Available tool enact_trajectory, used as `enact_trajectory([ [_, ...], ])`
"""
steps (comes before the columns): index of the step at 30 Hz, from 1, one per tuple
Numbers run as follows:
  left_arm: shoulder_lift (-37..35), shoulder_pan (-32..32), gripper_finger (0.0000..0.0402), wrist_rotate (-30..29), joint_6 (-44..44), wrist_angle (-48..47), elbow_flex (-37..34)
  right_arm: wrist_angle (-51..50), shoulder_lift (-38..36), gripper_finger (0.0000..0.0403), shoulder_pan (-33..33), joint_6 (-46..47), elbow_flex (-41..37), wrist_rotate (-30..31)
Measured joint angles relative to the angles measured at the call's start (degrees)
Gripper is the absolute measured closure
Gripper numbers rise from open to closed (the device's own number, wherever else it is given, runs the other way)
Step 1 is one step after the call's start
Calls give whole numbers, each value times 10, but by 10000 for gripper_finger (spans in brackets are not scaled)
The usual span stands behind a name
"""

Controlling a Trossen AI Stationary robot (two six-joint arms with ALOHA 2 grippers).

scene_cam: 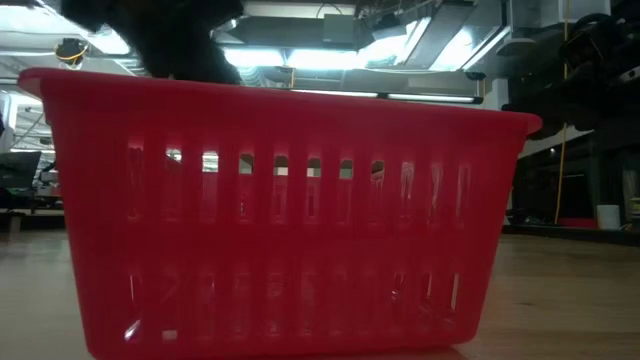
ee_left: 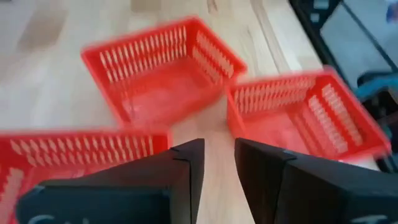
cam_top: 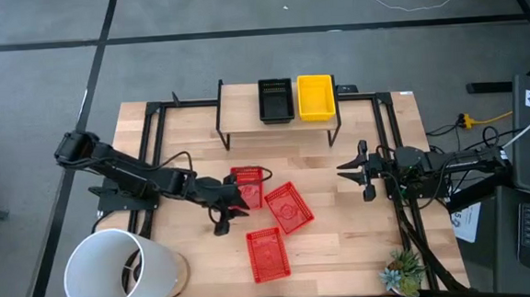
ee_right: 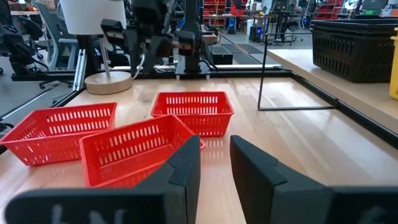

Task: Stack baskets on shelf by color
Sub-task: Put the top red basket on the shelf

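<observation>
The left gripper (cam_top: pixel 230 198) hovers low over the table, its fingers (ee_left: pixel 186 165) parted by a narrow gap and gripping nothing, just beside the nearest red basket (cam_top: pixel 248 179). Two more red baskets lie close by: one tilted to its right (cam_top: pixel 288 207), another nearer the table's front edge (cam_top: pixel 268 253) (all three sit apart, unstacked). Farther back, the shelf (cam_top: pixel 240 108) carries a black basket (cam_top: pixel 275 100) and a yellow basket (cam_top: pixel 315 97) side by side. The right gripper (cam_top: pixel 351 170) waits at the table's right side, fingers apart and empty. A white lamp stands at the front left corner.
</observation>
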Motion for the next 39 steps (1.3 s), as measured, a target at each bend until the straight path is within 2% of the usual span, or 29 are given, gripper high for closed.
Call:
enact_trajectory([
  [5, 49, -1, 321, -1, 32, -56, 68, 0, 0, 315, 0, 0, 0, 0],
  [10, 117, 0, 321, -14, 65, -157, 126, 0, 0, 315, 0, 0, 0, 0],
  [16, 165, 3, 321, -38, 48, -235, 159, 0, 0, 315, 0, 0, 0, 0],
  [25, 157, 2, 321, -91, 60, -230, 160, 0, 0, 315, 0, 0, 0, 0],
  [31, 154, 2, 321, -149, 86, -239, 160, 0, 0, 315, 0, 0, 0, 0],
  [39, 160, 5, 321, -186, 88, -295, 160, 0, 0, 315, 0, 0, 0, 0],
])
